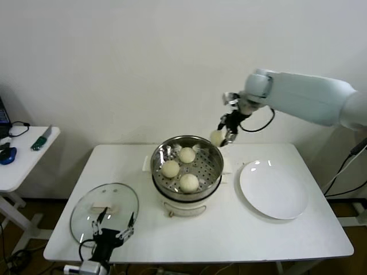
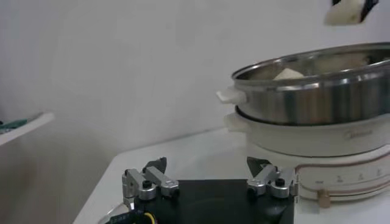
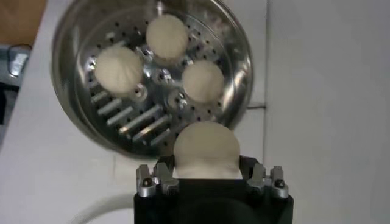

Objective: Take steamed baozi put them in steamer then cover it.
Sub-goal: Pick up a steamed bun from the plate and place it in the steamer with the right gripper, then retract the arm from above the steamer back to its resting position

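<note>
Only the head view takes in the round clear glass cover [image 1: 105, 211] with its cream handle, lying flat on the white table [image 1: 229, 229] left of the shiny steel steamer [image 1: 187, 166], and the flat white plate [image 1: 273, 189] to its right. The right wrist view looks straight down: three cream-white steamed baozi [image 3: 119, 69] sit on the perforated floor. The right gripper [image 1: 225, 136] pinches a fourth bun [image 3: 206, 148] above the far right rim. The left gripper [image 2: 208, 181] rests spread wide near the cover

Lab test room: bare white wall [image 1: 114, 69], folding table [image 1: 287, 240], loose cables [image 1: 344, 172].
</note>
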